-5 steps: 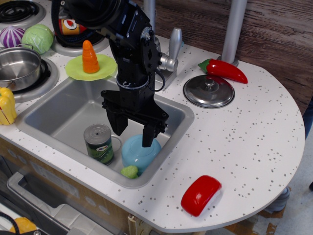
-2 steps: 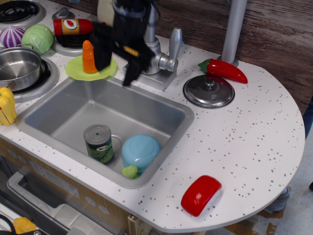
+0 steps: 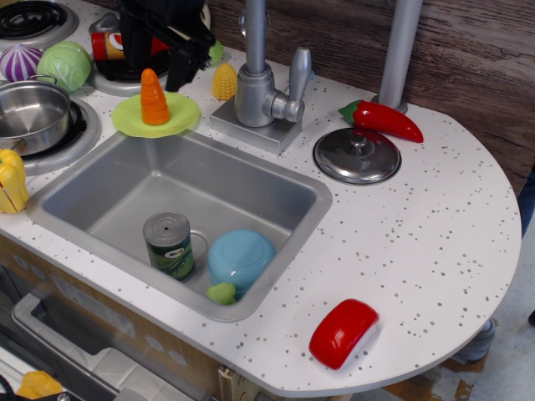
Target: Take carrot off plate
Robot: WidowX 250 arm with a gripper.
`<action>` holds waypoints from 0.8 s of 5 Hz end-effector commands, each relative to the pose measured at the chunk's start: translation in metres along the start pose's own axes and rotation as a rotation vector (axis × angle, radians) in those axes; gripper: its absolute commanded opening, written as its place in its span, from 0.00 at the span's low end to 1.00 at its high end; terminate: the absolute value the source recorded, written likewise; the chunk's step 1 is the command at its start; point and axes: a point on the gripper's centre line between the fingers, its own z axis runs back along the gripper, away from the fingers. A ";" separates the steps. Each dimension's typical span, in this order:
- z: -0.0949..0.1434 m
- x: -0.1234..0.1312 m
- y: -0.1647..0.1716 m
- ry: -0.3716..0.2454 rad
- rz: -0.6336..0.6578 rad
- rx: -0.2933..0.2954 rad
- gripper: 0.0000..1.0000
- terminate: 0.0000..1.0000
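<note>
Looking down at the counter, I am finding the carrot (image 3: 154,97) standing upright on the plate (image 3: 182,118), its broad base touching the green disc and its rounded tip pointing straight up. The plate is sitting on the counter at the sink's (image 3: 100,180) back left corner, between the pot (image 3: 32,113) and the faucet (image 3: 261,88).

The gripper (image 3: 159,67) is hanging just behind the carrot and a little above its tip, at the top edge of the view. Its two dark fingers are reaching down, one just behind the tip and one off to the right near the corn (image 3: 224,82). They are looking spread apart with nothing between them, though the upper part is cut off by the frame, so I am judging this from the lower ends only.

Since the carrot's long axis is running vertical, I am thinking the move ahead is a short one: bringing the gripper forward toward me and down, so the fingers are straddling the cone from either side. The taper is worrying me slightly, as a pinch near the tip is likely to slip upward; a lower grip is looking safer.
</note>
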 end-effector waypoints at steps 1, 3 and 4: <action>-0.005 0.015 0.036 -0.128 0.019 0.036 1.00 0.00; -0.021 0.031 0.049 -0.182 -0.004 -0.013 1.00 0.00; -0.035 0.033 0.049 -0.197 -0.030 -0.040 1.00 0.00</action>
